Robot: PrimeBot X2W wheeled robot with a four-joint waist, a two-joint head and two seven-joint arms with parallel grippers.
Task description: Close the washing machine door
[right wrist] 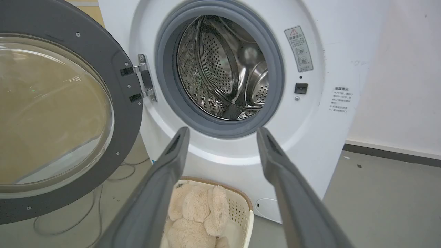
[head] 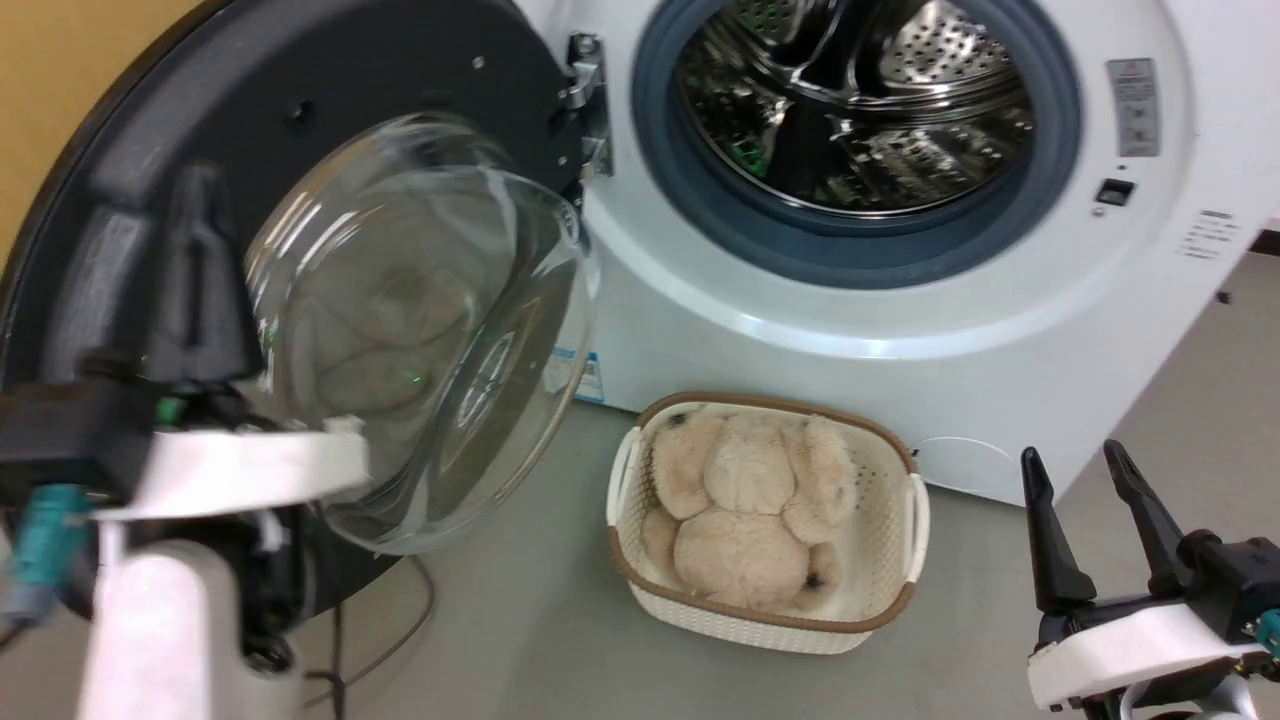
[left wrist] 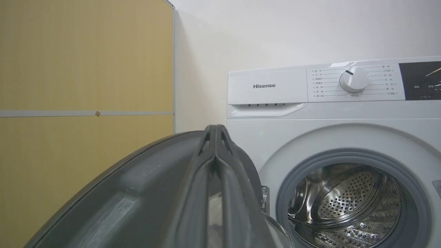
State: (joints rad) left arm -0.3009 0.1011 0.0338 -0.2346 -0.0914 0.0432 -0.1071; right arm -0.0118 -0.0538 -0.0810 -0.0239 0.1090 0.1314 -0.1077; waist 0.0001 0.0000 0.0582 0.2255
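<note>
Left jaws clenched on nothing, by the inner rim of washing machine door point(head: 420, 300), swung wide open left of drum point(head: 860, 100); right jaws spread, idle. Risk: closed tips slip off the rim, or a weak push never reaches latch slot point(head: 1113, 191).

Wide open, the right gripper point(right wrist: 223, 132) points at the steel drum point(right wrist: 224, 69). The door point(right wrist: 128, 113) hangs open at the view's left on its hinge; below, a plush toy point(right wrist: 196, 217) sits in a basket point(right wrist: 243, 210).
</note>
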